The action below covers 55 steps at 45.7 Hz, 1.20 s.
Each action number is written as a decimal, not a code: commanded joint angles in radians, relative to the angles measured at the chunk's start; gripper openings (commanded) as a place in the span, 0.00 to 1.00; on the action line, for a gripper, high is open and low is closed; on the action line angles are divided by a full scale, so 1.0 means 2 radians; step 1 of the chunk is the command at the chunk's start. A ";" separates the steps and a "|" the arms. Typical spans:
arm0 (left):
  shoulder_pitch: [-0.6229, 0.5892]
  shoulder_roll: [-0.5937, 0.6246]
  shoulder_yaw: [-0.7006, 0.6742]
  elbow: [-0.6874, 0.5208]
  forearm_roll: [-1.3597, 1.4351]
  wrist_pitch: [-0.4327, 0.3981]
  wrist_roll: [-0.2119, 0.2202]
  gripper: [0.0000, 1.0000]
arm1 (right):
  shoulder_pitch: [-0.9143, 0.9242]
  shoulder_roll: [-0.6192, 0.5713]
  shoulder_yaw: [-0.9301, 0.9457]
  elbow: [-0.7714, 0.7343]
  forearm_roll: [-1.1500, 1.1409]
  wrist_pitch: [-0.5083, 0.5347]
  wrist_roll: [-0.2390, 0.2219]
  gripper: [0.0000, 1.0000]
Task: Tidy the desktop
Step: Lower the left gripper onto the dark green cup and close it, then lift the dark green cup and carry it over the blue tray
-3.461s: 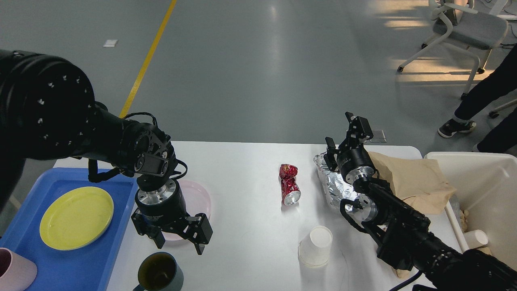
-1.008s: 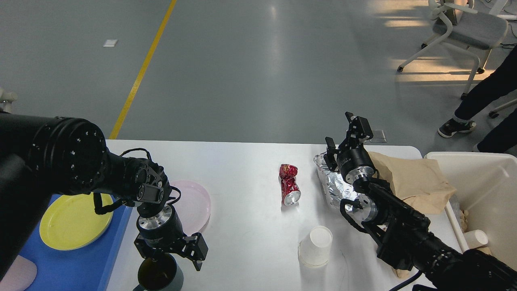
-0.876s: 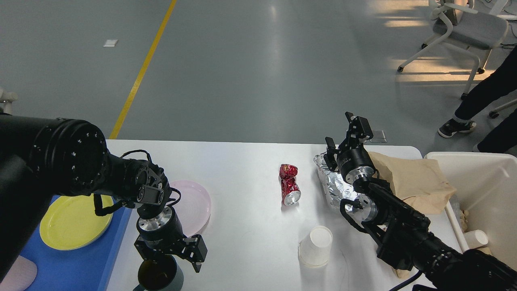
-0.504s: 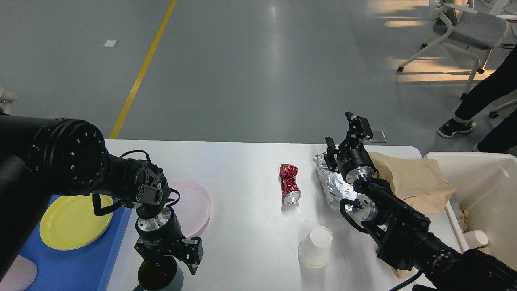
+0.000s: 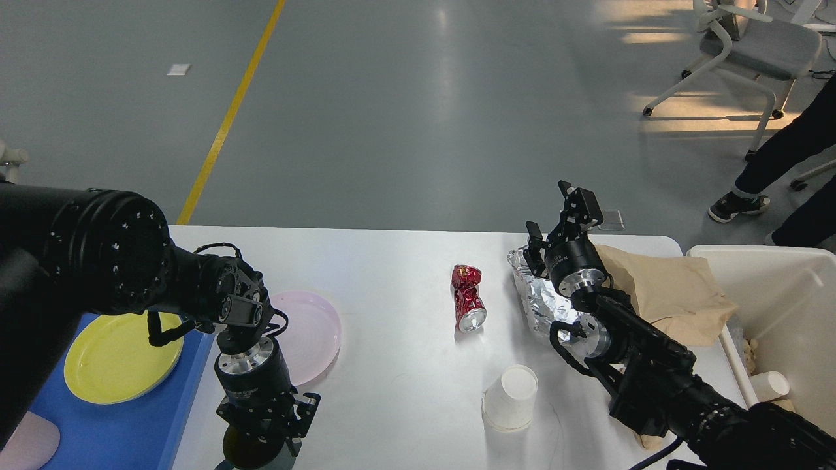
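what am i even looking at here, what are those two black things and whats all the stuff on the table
This is one picture, taken from a humanoid robot's own head, looking down at a white desktop. The two black things are its arms, each ending in a two-finger gripper.

The left gripper points down, closed in around a dark mug at the near edge; whether it grips yet is hard to tell. The right gripper is raised, open and empty.

On the desktop lie a pink plate, a crushed red can, a white paper cup, crumpled foil and a brown paper bag. A blue tray on the left holds a yellow plate. A cream bin stands on the right.
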<state>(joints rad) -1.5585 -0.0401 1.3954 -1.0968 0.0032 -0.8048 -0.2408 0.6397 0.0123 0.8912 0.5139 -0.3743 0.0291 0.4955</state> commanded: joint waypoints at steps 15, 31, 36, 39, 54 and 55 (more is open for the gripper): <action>0.000 0.004 0.003 0.002 0.000 -0.009 0.001 0.10 | 0.000 0.000 0.000 0.000 0.000 0.000 0.000 1.00; -0.004 0.014 0.005 0.002 -0.002 -0.023 -0.002 0.00 | 0.000 0.000 0.000 0.000 0.000 0.000 0.000 1.00; -0.005 0.014 0.003 0.002 -0.002 -0.041 -0.003 0.00 | 0.000 0.000 0.000 0.000 0.000 -0.001 0.000 1.00; -0.006 0.014 0.003 0.002 -0.005 -0.045 -0.003 0.00 | 0.000 0.000 0.000 0.000 0.000 0.000 0.000 1.00; -0.030 0.019 0.006 0.002 -0.009 -0.072 -0.002 0.00 | 0.000 0.000 0.000 0.000 0.000 0.000 0.000 1.00; -0.031 0.019 0.006 0.002 -0.009 -0.073 -0.002 0.00 | 0.000 0.000 0.000 0.000 0.000 0.000 0.000 1.00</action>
<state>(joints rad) -1.6133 -0.0053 1.4036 -1.0939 -0.0153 -0.9421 -0.2459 0.6397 0.0123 0.8912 0.5135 -0.3743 0.0290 0.4955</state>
